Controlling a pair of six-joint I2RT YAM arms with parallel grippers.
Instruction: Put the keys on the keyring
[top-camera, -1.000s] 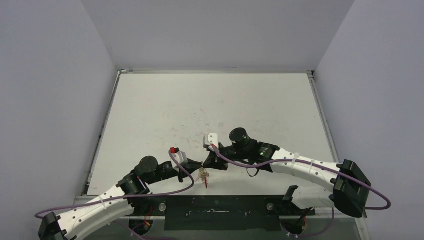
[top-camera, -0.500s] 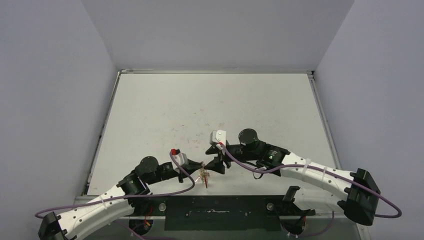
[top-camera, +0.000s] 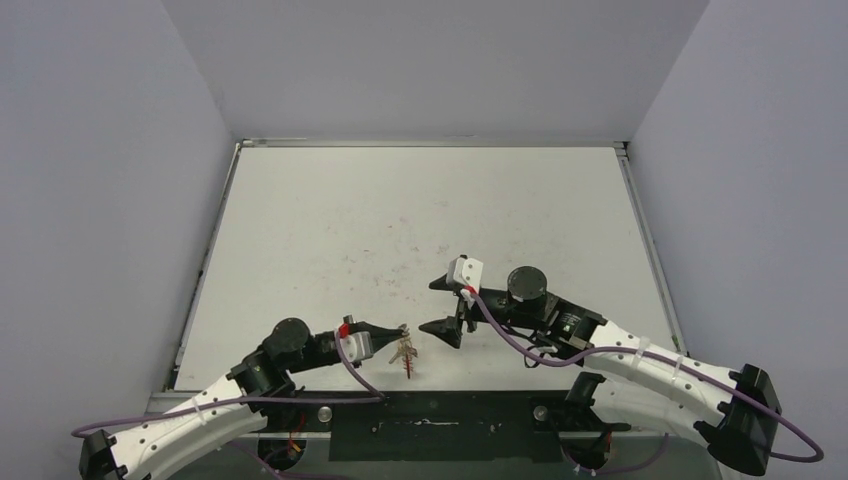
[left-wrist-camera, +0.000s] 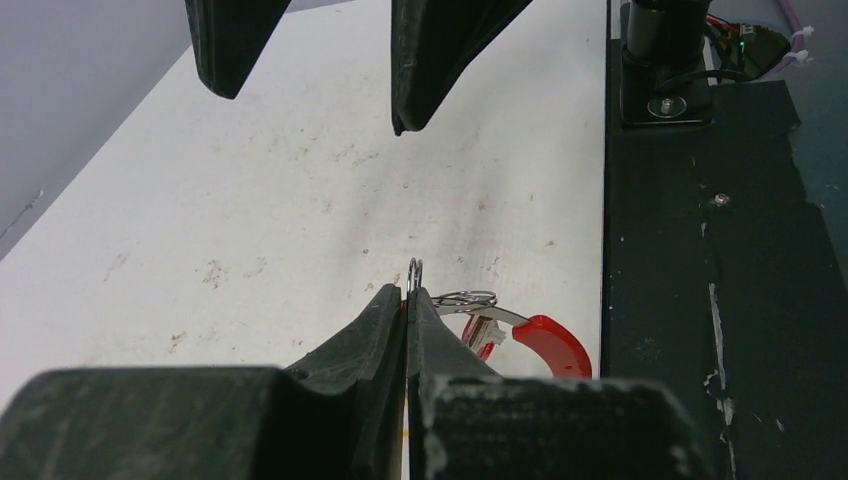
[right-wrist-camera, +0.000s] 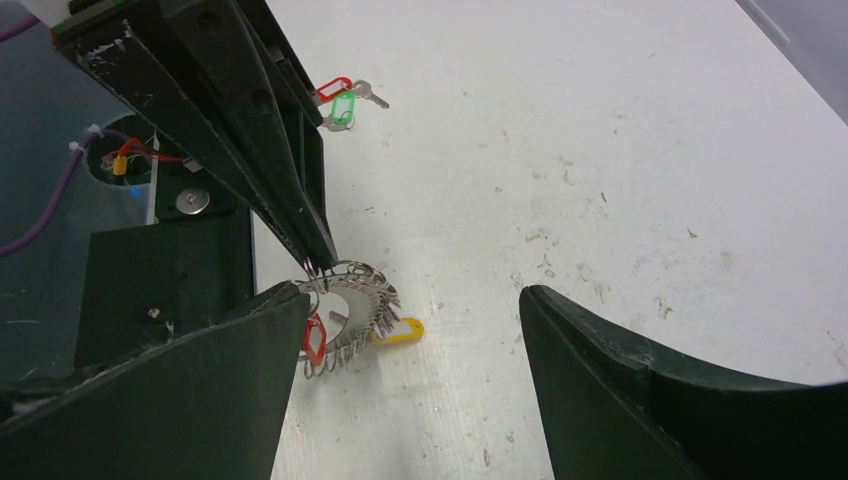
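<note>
Left gripper (left-wrist-camera: 408, 298): pinched shut on keyring (left-wrist-camera: 413, 270) rim.
Right gripper (right-wrist-camera: 412, 300): spread wide, near keyring.
Keys (right-wrist-camera: 375, 305): bunch on keyring; red- and green-tagged pair on table (right-wrist-camera: 600, 150).

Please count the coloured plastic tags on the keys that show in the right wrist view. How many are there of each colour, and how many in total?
red tags: 2
green tags: 1
yellow tags: 1
Total: 4
</note>
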